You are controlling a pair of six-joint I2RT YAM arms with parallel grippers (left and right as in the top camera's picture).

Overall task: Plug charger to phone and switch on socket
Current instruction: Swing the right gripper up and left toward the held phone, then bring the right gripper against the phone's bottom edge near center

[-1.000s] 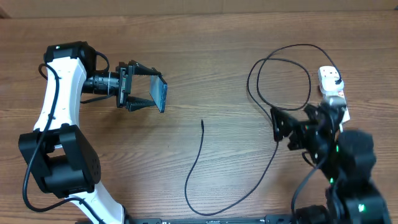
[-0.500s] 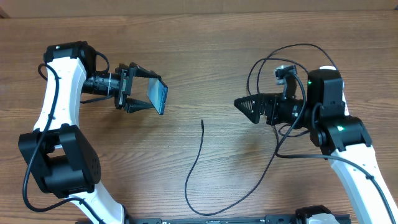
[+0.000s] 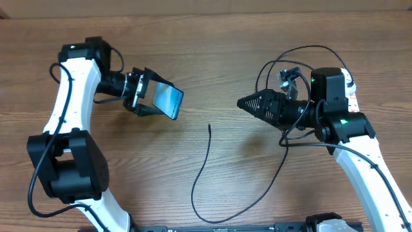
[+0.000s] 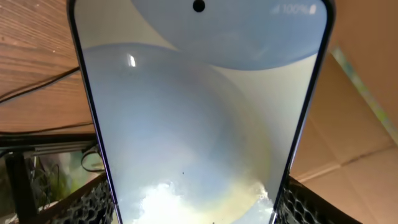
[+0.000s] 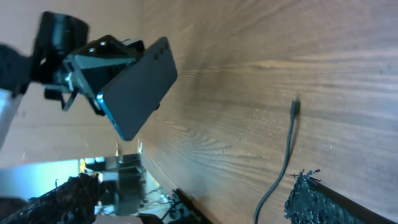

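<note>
My left gripper (image 3: 153, 100) is shut on the phone (image 3: 169, 101) and holds it tilted above the table at the left. The lit screen fills the left wrist view (image 4: 199, 112), with a mesh finger pad at each bottom corner. The charger is a thin black cable whose small tip (image 3: 209, 127) lies at mid table. It curves down and round to loops at the right (image 3: 293, 64). My right gripper (image 3: 248, 103) is open and empty, pointing left above the table, right of the cable tip (image 5: 295, 107). The right wrist view shows the phone's dark back (image 5: 137, 93). The socket (image 3: 351, 96) is mostly hidden behind my right arm.
The wooden table (image 3: 212, 58) bears only these things. The cable loops lie under and around my right arm. A cardboard wall (image 4: 367, 106) stands beyond the table in the left wrist view.
My right arm has swung in from the front right, and its gripper now reaches left toward the middle. My left gripper has shifted a little right and tilted the phone.
</note>
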